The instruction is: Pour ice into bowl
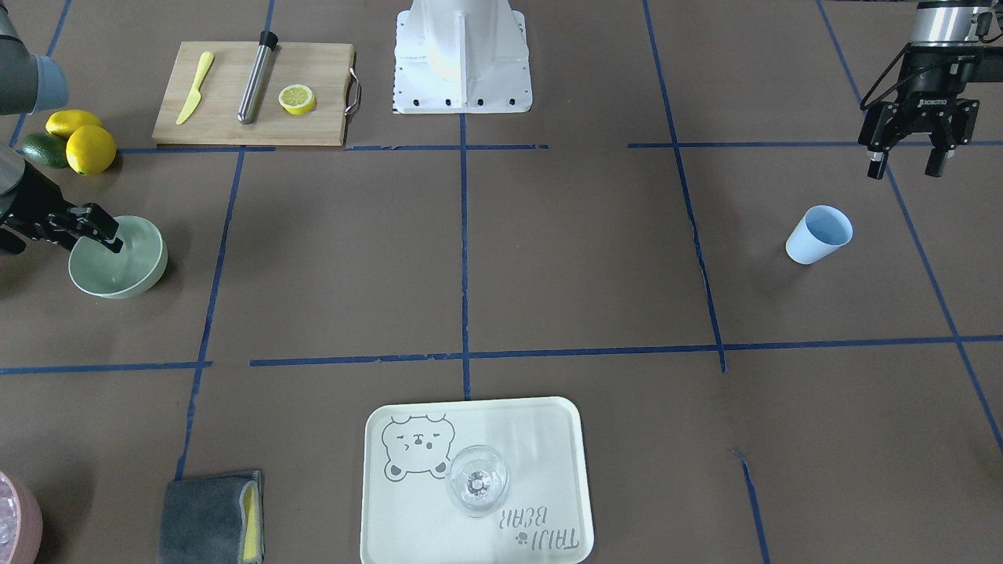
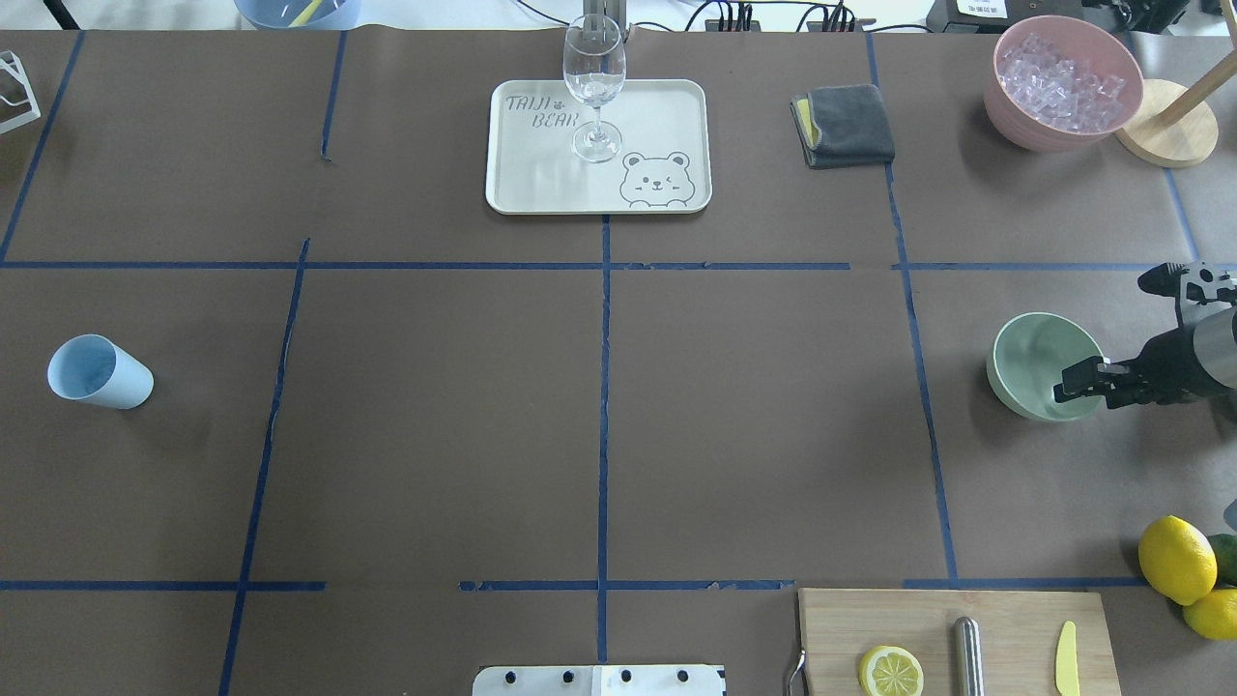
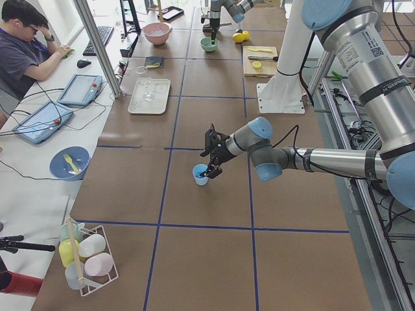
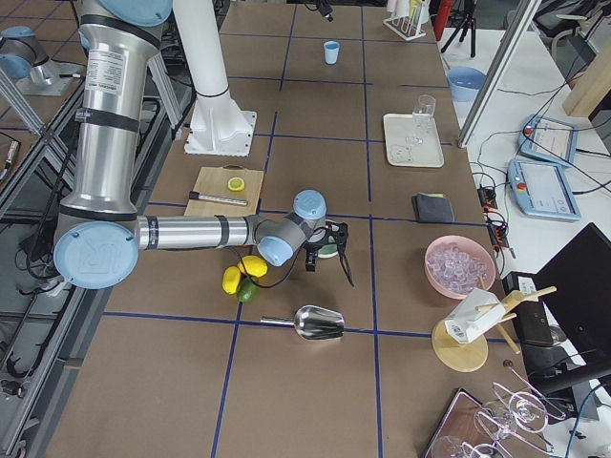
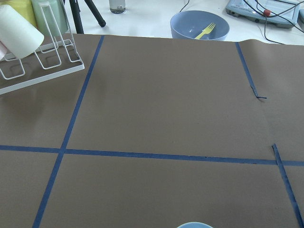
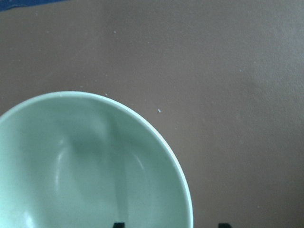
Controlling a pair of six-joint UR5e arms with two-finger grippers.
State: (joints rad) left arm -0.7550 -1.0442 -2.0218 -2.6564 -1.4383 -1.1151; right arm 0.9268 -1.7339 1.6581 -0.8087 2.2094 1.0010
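The mint-green bowl (image 1: pixel 125 270) (image 2: pixel 1029 362) stands on my right side and looks empty in the right wrist view (image 6: pixel 85 166). My right gripper (image 1: pixel 108 229) (image 2: pixel 1082 382) (image 6: pixel 171 224) is open and straddles the bowl's rim, one finger inside and one outside. The light blue cup (image 1: pixel 819 233) (image 2: pixel 97 372) stands on my left side; its rim shows in the left wrist view (image 5: pixel 194 224). My left gripper (image 1: pixel 909 166) is open and empty above and behind the cup. No ice shows in the cup or the bowl.
A pink container of clear cubes (image 2: pixel 1063 82) and a grey cloth (image 2: pixel 846 126) sit at the far right. A wine glass (image 2: pixel 594 77) stands on a tray (image 2: pixel 541 184). A cutting board (image 2: pixel 1005 619), lemons (image 2: pixel 1174 559) and a metal scoop (image 4: pixel 320 322) are near the bowl.
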